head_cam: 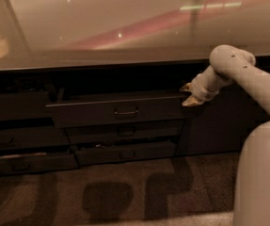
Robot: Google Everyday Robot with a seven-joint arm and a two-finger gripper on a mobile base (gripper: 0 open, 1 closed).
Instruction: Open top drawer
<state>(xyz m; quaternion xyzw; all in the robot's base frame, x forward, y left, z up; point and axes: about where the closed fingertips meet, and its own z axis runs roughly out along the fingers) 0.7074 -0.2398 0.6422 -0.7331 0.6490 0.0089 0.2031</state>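
Observation:
The top drawer (115, 111) is a wide dark grey front with a small central bail handle (126, 112), under the counter's front edge. It stands pulled out a little, its front proud of the slimmer drawers below. My gripper (189, 94) is at the drawer's right end, right of the handle and clear of it, its pale fingertips (191, 102) pointing left and down at the drawer's upper right corner. The white arm (247, 79) reaches in from the right.
A glossy pale countertop (125, 27) overhangs the drawers. Two slimmer drawer fronts (125, 132) sit below the top drawer, and another stack (17, 140) lies to the left. A flat handle-less door (214, 126) is to the right. Carpet floor (115, 197) lies below.

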